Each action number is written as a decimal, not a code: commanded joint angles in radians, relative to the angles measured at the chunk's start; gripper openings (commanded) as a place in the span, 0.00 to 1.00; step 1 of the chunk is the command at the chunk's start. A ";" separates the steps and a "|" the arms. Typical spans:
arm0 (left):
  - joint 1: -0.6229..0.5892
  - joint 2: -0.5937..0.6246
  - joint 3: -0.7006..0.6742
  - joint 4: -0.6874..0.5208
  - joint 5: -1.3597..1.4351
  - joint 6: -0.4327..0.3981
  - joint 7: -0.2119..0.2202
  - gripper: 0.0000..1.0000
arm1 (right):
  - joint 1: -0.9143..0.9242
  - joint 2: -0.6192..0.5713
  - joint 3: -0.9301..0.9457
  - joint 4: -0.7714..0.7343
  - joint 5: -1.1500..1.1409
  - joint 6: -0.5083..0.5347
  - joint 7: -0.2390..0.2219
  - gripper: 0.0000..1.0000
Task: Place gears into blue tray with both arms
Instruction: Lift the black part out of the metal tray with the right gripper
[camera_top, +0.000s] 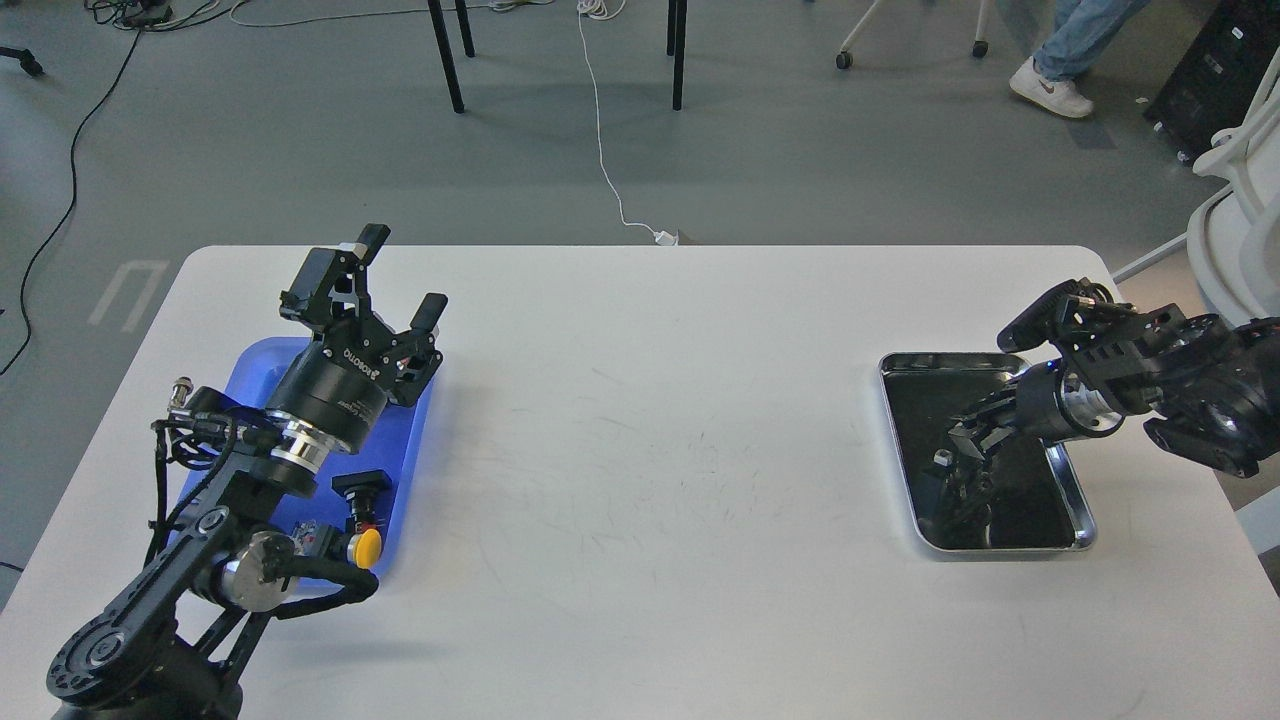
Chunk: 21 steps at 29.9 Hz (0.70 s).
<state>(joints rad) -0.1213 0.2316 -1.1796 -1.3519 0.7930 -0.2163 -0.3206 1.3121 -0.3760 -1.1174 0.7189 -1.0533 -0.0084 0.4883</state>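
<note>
The blue tray (408, 470) lies at the table's left, mostly covered by my left arm. My left gripper (403, 277) is open and empty, tilted up above the tray's far right corner. My right gripper (958, 441) reaches down into the silver metal tray (1003, 549) at the right. Its dark fingers merge with the black, reflective inside, so their state is unclear. I cannot pick out any gears against that black inside. A small pale speck (942, 458) shows by the fingertips, and I cannot tell what it is.
A yellow-capped push-button (368, 547) with a black body lies in the blue tray's near right part. The white table (650, 450) stretches between the two trays. A white chair (1235, 200) stands off the table's right edge. Cables and chair legs are on the floor beyond.
</note>
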 joint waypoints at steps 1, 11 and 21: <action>0.000 0.000 0.000 0.001 0.000 0.000 0.000 0.98 | -0.001 -0.001 0.001 -0.001 0.001 0.001 0.000 0.16; 0.000 0.002 0.000 0.001 0.000 -0.002 0.000 0.98 | 0.053 -0.040 0.005 0.034 0.003 0.001 0.000 0.14; 0.000 0.002 0.000 0.001 0.000 -0.003 -0.002 0.98 | 0.321 -0.072 0.048 0.310 0.006 0.001 0.000 0.14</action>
<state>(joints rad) -0.1212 0.2327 -1.1796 -1.3514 0.7923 -0.2187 -0.3222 1.5652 -0.4583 -1.0948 0.9500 -1.0515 -0.0077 0.4889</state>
